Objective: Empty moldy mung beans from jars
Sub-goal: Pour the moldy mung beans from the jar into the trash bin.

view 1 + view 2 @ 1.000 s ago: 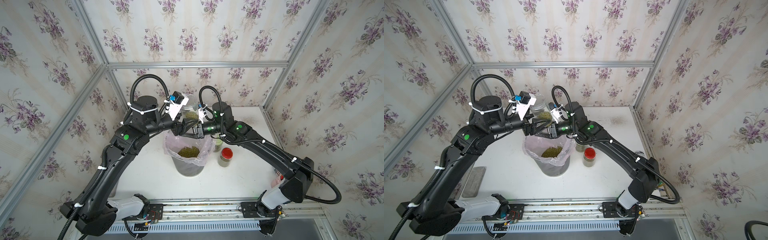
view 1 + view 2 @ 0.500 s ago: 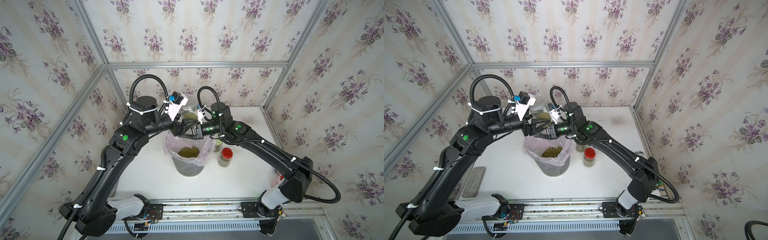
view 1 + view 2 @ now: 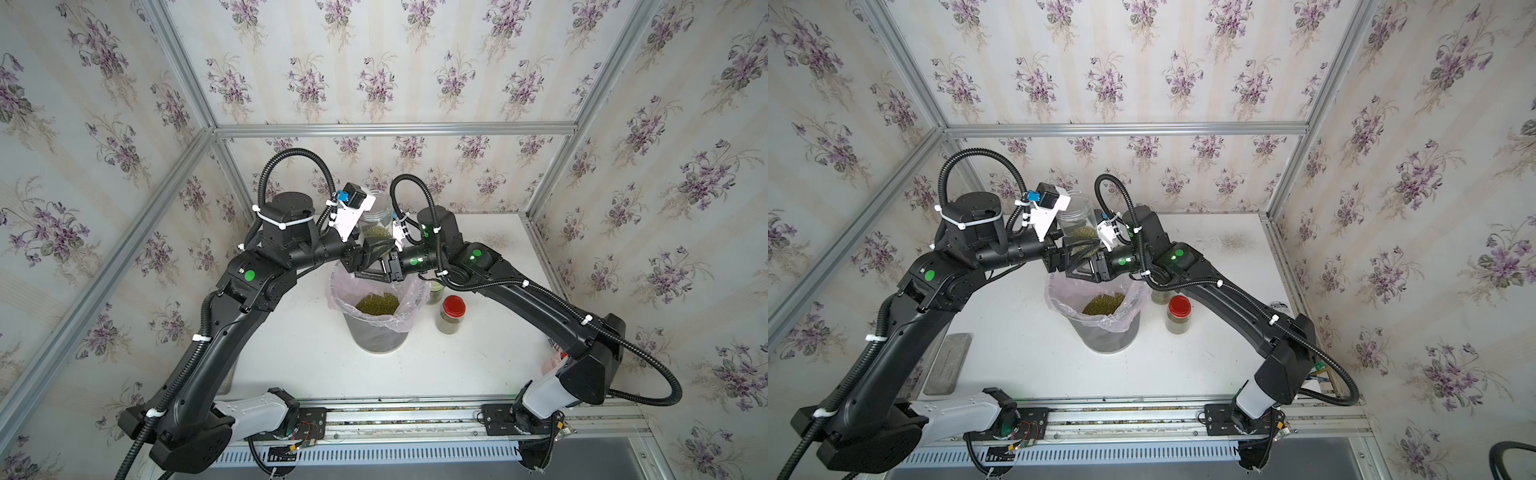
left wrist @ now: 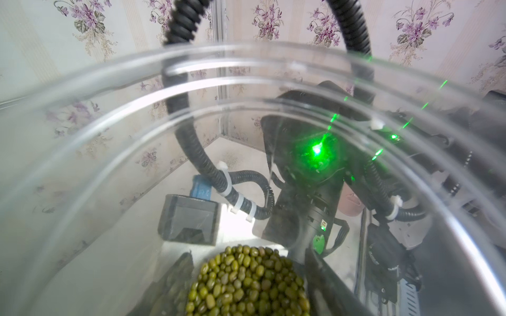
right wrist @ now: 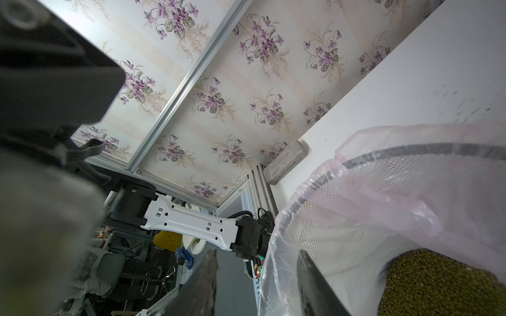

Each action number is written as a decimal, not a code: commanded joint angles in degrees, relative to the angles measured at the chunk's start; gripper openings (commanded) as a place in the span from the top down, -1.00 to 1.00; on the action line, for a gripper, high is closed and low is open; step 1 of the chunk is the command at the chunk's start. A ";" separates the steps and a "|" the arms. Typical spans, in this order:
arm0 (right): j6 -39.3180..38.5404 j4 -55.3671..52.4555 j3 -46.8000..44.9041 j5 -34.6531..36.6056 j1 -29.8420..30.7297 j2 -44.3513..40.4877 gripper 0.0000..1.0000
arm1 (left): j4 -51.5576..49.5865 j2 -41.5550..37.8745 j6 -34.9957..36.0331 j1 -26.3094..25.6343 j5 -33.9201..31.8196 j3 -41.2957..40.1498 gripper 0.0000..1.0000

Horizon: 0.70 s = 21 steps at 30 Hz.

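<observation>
Here, the left gripper (image 3: pixel 368 252) pinches a lidless clear jar (image 3: pixel 376 216) by its lower wall, above the bin (image 3: pixel 374 336). Beans (image 4: pixel 246 281) sit in the jar's lower part, by the fingers. A heap (image 3: pixel 377 302) of them lies in the bin's pink liner (image 3: pixel 409 320). The right gripper (image 5: pixel 256 253) hangs just beside the jar over the bin's rim, fingers spread with nothing between. A red-lid jar (image 3: pixel 451 313) stands on the table (image 3: pixel 478 353) near the bin. A third jar (image 3: pixel 434 291) stands just behind it, half hidden by the right arm.

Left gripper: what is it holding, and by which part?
The left gripper holds a clear jar, clamped across the end of its body where the mung beans lie.
</observation>
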 commanded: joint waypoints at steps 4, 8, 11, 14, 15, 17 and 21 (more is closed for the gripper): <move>-5.27 -6.10 -1.45 6.14 -3.21 -2.76 0.01 | 8.68 -0.03 0.22 -0.13 8.23 -0.19 0.51; -8.51 -12.17 -0.80 13.13 -5.66 -5.49 -0.02 | 8.68 -0.40 -0.17 0.90 8.42 -0.10 0.51; -9.03 -13.34 -0.77 13.34 -8.95 -7.64 -0.03 | 8.71 -0.56 -0.46 1.95 9.01 -0.15 0.52; -10.69 -15.28 0.94 17.39 -10.97 -9.55 -0.03 | 8.14 -0.41 -0.57 2.92 9.48 -0.35 0.52; -10.84 -14.43 0.74 17.76 -11.91 -10.79 -0.03 | 7.78 -0.39 -0.36 3.20 9.51 -0.53 0.52; -10.97 -10.72 -0.53 17.62 -13.57 -14.35 -0.03 | 5.76 -0.21 0.79 3.64 9.53 -1.06 0.52; -11.24 -2.53 -2.73 10.44 -13.58 -19.35 -0.11 | 1.94 0.67 2.74 4.18 10.37 -2.97 0.51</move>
